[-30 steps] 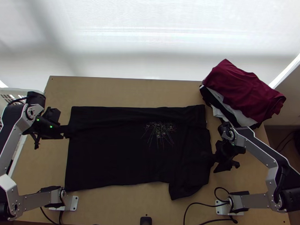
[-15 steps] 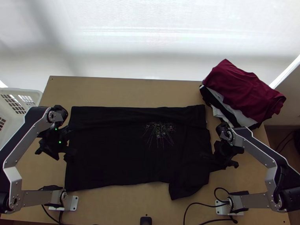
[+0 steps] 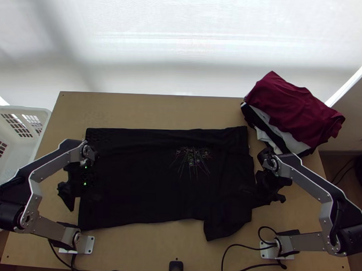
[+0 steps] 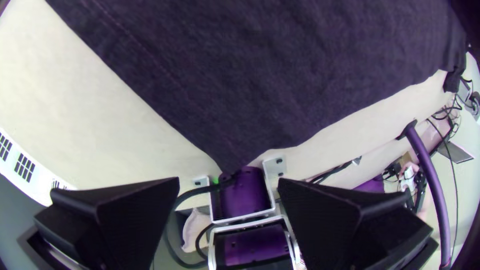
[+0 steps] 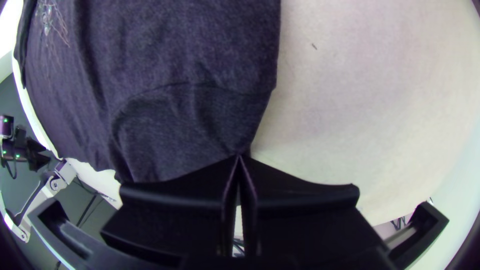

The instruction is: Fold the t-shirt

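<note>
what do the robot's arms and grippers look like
The left arm and right arm have silver-grey links dotted with screws, and black joints. Black cables loop near their bases. The left gripper and right gripper are black, with wide flat jaws; small green lights show by the left one.

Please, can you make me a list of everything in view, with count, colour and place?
T-shirt: one, black, spread over the table's middle
Table: one, light wood, under the shirt
Clothes pile: one, dark red on top, white and black below, far right
Basket: one, white, left side
Cables: several, black, near edge
Arms: two, silver-grey and black, left and right
Left gripper: one, black, over shirt's left edge, jaws open
Right gripper: one, black, jaws shut on shirt's right side
</note>
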